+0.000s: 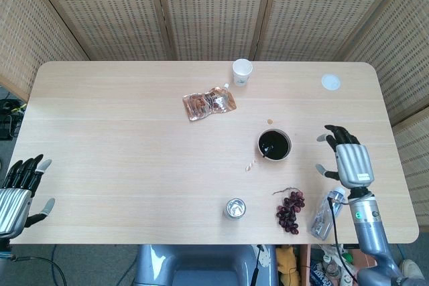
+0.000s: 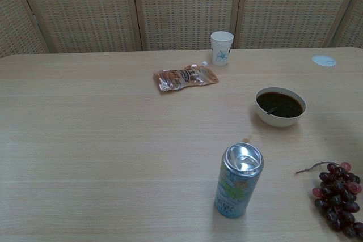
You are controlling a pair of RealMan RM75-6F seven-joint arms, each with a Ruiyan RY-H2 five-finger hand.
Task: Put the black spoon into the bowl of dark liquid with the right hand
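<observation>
The white bowl of dark liquid (image 1: 275, 144) (image 2: 280, 106) stands right of the table's middle. The black spoon (image 2: 271, 109) (image 1: 266, 155) lies in it, its handle leaning on the near-left rim. My right hand (image 1: 347, 161) hovers open to the right of the bowl, near the table's right edge, fingers spread and holding nothing. My left hand (image 1: 20, 189) is open at the front left corner, off the table. Neither hand shows in the chest view.
A drink can (image 1: 234, 209) (image 2: 239, 187) stands near the front edge, with grapes (image 1: 289, 209) (image 2: 338, 196) to its right. A foil pouch (image 1: 210, 103) and paper cup (image 1: 242, 72) sit further back. A white lid (image 1: 330, 82) lies at the back right.
</observation>
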